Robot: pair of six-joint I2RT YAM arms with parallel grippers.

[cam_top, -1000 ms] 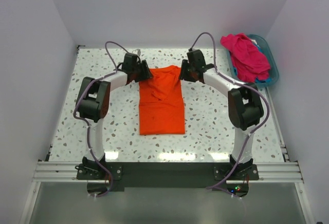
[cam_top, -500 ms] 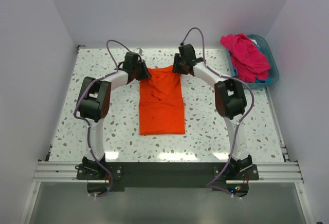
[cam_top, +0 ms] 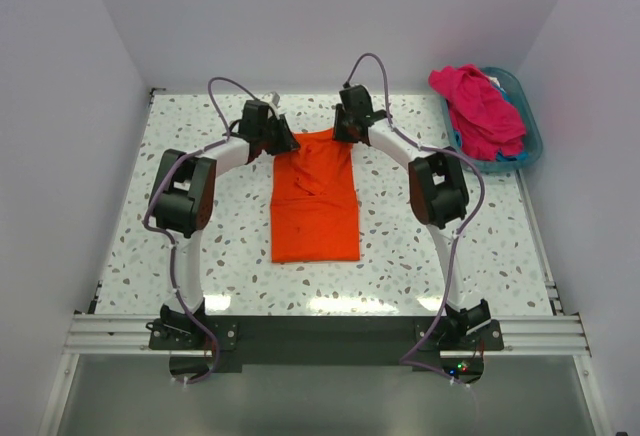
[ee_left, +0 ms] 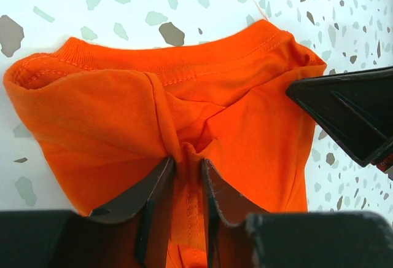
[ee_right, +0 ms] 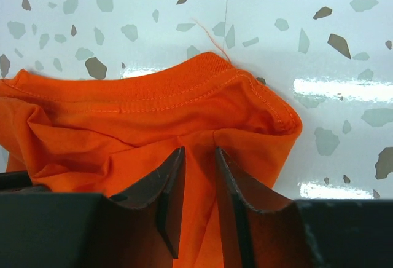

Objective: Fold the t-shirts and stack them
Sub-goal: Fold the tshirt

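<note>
The bright orange t-shirt (cam_top: pixel 315 206) lies folded into a long strip in the middle of the table, with its collar edge at the far end. My left gripper (cam_top: pixel 283 142) is at the far left corner of it. In the left wrist view it (ee_left: pixel 188 160) is part open around a bunched fold of the orange cloth (ee_left: pixel 123 108). My right gripper (cam_top: pixel 346 132) is at the far right corner. In the right wrist view it (ee_right: pixel 199 152) is closing on orange cloth (ee_right: pixel 123 120) just below the collar hem. A magenta-pink t-shirt (cam_top: pixel 480 106) is heaped over a glimpse of blue fabric (cam_top: pixel 512 158).
The teal plastic basket (cam_top: pixel 533 134) stands at the far right corner of the speckled table (cam_top: pixel 200 246) and holds the pink and blue cloth. White walls enclose the table on three sides. A metal rail (cam_top: pixel 320 331) runs along the near edge.
My right arm has swung left and farther back, bringing its gripper onto the shirt's far right corner. The left gripper and the shirt's lower part have stayed put.
</note>
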